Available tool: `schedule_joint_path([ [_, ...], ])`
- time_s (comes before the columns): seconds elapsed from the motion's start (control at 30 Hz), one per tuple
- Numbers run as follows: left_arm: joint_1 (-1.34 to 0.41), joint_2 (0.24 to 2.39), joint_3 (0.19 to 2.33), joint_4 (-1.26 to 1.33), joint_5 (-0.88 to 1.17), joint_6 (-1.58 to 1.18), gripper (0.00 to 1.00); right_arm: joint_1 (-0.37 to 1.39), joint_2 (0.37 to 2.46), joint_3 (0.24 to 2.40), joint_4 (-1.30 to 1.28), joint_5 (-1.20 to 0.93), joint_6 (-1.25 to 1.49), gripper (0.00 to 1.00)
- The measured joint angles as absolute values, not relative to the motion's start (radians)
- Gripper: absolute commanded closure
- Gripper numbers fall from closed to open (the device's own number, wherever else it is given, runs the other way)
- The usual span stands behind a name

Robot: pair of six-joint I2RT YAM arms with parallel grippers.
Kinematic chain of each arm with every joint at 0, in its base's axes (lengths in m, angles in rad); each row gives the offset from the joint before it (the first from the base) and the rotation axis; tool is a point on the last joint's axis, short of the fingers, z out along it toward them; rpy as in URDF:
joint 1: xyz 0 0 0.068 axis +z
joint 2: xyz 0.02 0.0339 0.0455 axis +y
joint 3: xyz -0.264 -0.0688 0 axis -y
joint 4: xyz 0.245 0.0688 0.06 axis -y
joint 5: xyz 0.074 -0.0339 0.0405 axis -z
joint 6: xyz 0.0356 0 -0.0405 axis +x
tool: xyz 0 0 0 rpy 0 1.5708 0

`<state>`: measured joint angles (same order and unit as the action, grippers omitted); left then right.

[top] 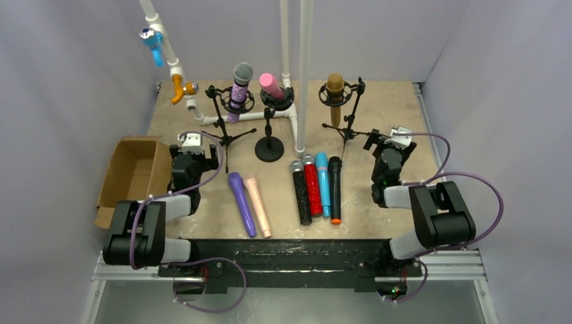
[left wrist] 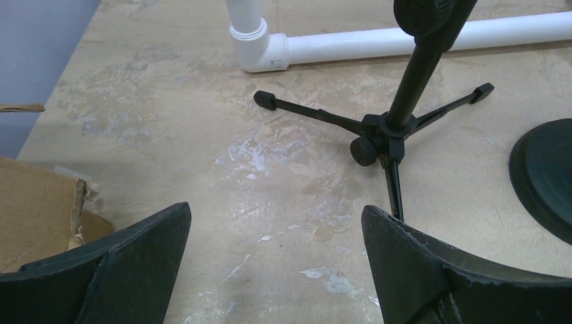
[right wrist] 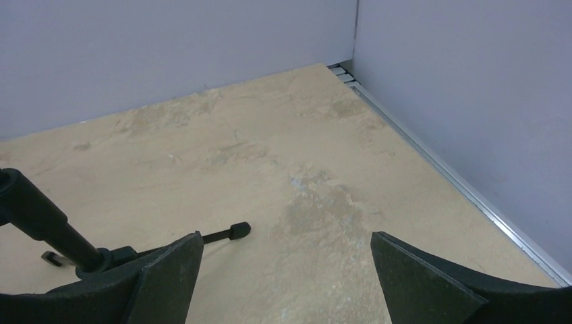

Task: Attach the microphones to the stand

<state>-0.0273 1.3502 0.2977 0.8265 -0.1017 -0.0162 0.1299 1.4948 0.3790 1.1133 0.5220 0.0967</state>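
Loosely side by side, six microphones lie by the tabletop's near edge; three more sit in the stands toward the far edge. They look stiff, light and apt to roll, best pinched mid-barrel, clear of the mesh heads. The left end effector and right end effector hang spread, empty. Neither wrist view shows a loose microphone; no free clip is discernible.

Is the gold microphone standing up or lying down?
Standing up: the gold microphone points head-up, held in the ring of the tripod stand.
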Motion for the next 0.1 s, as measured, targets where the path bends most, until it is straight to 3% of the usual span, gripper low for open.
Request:
schedule_joint_path([
  [0.1,-0.027,1.350,0.298,0.826,-0.108,-0.016,0.01,0.130,1.495,0.379,1.106,0.508,0.097,0.01],
])
